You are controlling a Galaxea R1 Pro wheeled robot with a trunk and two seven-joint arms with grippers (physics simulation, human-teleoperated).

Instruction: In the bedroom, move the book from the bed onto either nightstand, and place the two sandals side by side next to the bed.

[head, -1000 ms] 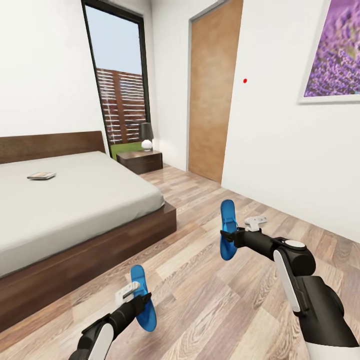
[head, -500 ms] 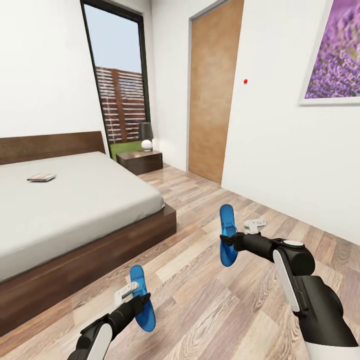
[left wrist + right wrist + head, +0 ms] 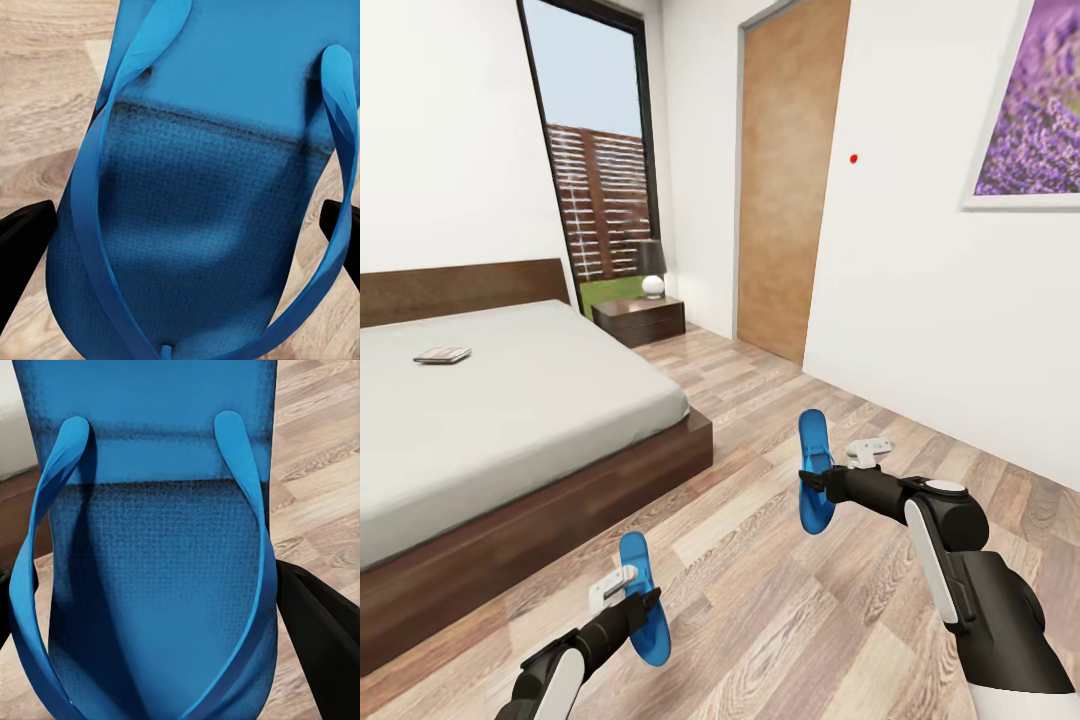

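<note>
Each arm carries 1 blue flip-flop above the wood-plank floor. The left claw is clamped across the left sandal, and the right claw is clamped across the right sandal; both soles stand on edge, well apart from each other. The bed lies to the robot's left, with the book on its mattress near the headboard. The nightstand, with a lamp on top, sits beyond the bed by the window. To do this well, I'd roll both wrists until the soles face down, bring the 2 sandals parallel and close, lower them just beside the bed frame, then release.
</note>
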